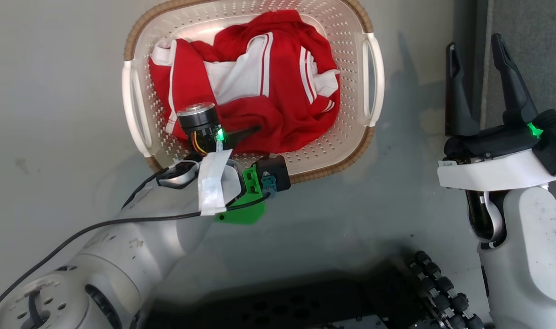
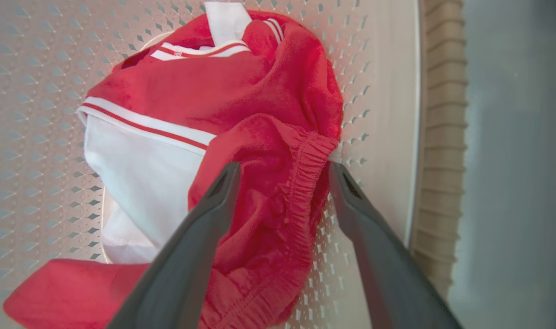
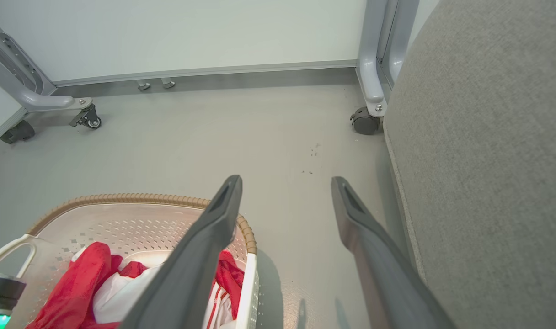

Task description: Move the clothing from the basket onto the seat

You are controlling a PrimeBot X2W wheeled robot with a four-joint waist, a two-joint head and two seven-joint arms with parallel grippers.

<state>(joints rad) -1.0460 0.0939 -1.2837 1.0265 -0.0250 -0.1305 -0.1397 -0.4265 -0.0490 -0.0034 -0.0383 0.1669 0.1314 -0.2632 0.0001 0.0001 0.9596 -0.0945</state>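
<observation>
Between left tool (image 2: pixel 283 167) fingers (image 2: pixel 214 201), clothing (image 2: pixel 241 96)

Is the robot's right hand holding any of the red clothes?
No, the right gripper is open and empty above the floor, while the clothing lies in the basket.

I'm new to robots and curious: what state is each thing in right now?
Cream-white perforated plastic basket: upright on the floor, loaded.
Red, white-striped soft sportswear clothing: crumpled inside it.
Grey fabric seat cushion: beside the basket, apart.
Left tool: open, fingers astride a red fold.
Right tool: open, holding nothing.
</observation>
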